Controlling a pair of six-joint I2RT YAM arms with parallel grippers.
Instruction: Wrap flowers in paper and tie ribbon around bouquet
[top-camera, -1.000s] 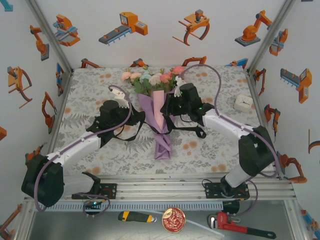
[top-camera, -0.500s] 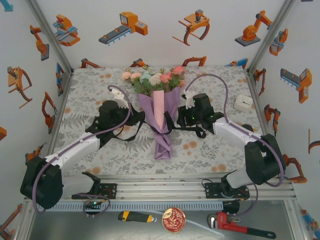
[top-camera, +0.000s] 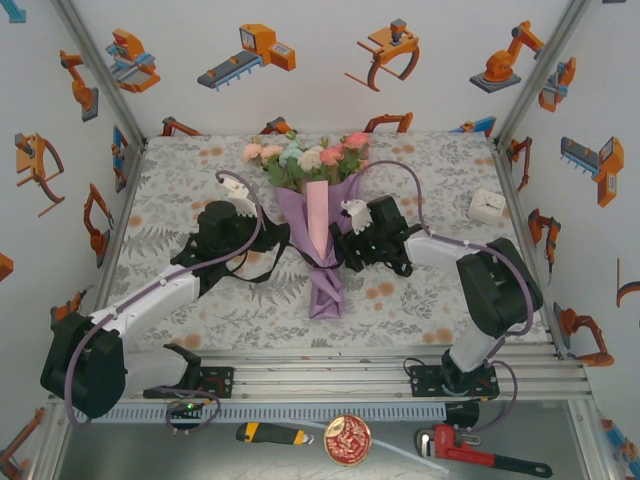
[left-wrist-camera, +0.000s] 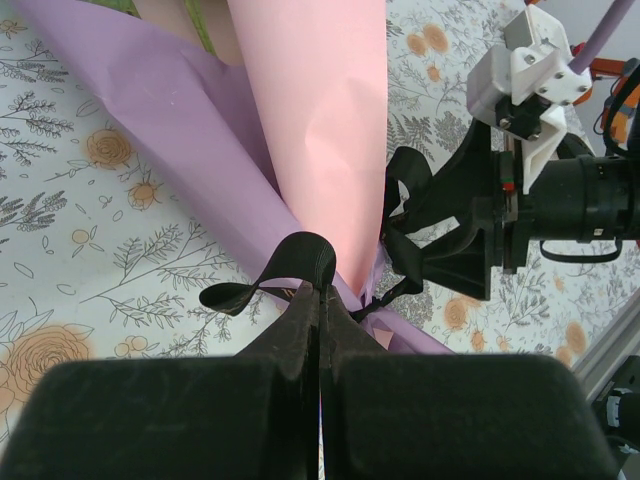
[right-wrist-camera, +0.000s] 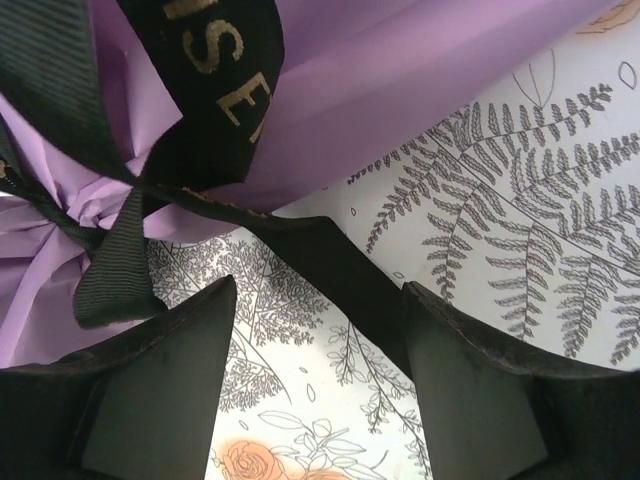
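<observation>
Roughly at the middle of the overhead view, the bouquet lies on the floral-clothed bench. Its flowers point to the top of the frame, and the purple paper narrows toward the bottom, with a pale pink face showing along the centre. The black ribbon is gathered at the cone's narrow waist.

The left tool sits just left of that waist. Its fingers are pressed together on a loop of the ribbon, and a short tail curls out to the left in its wrist view.

The right tool sits just right of the waist with its jaws standing apart, gripping nothing. In its wrist view a strip of ribbon crosses the bench between the two fingers, and more ribbon with gold lettering drapes over the purple paper at the upper left. A small white box rests well apart at the right side of the bench.
</observation>
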